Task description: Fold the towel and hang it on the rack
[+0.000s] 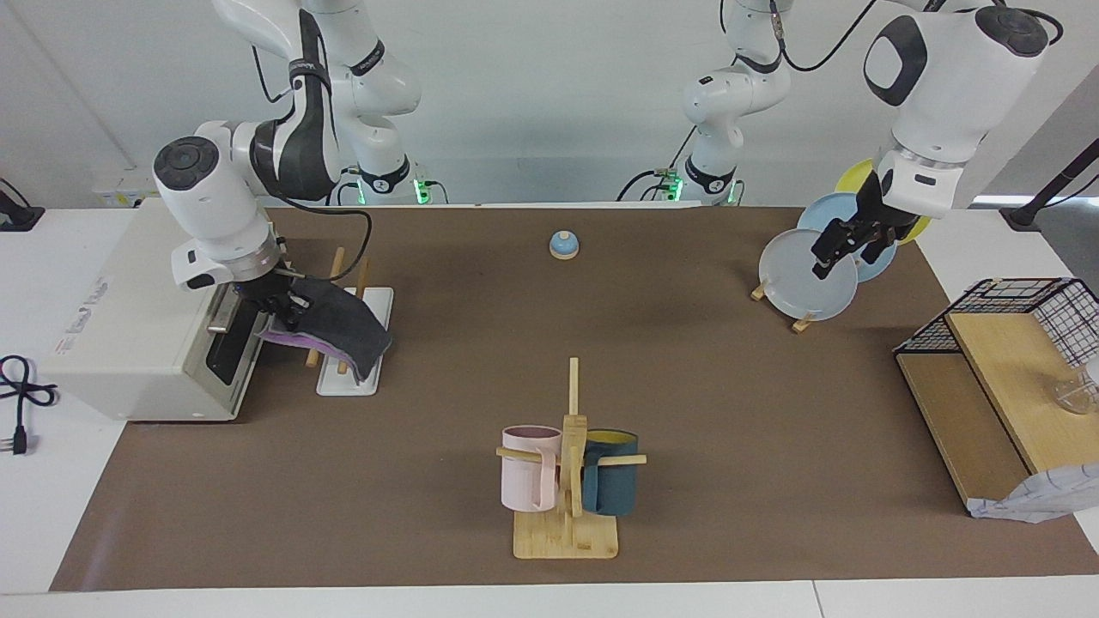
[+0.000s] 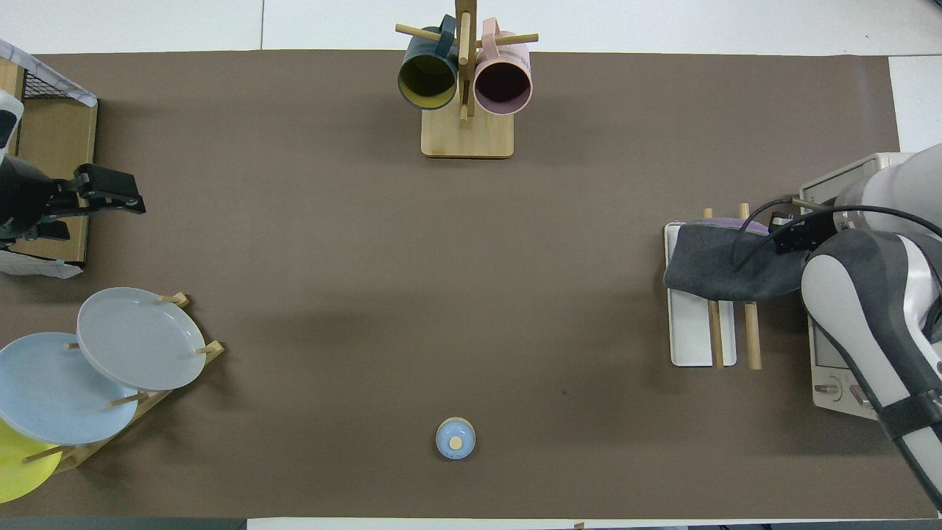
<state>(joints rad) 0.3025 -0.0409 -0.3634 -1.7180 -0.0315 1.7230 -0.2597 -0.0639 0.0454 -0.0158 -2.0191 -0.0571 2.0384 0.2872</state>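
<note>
Wall: we see a plain white wall (image 1: pixel 549 103) at the robots' end of the table.
Table: a white table top (image 1: pixel 51 515) carries a wide brown mat (image 1: pixel 755 412).
Cable: a black power cable (image 1: pixel 21 399) lies on the white edge.
Light: even and soft, and we notice only faint shadows.
</note>
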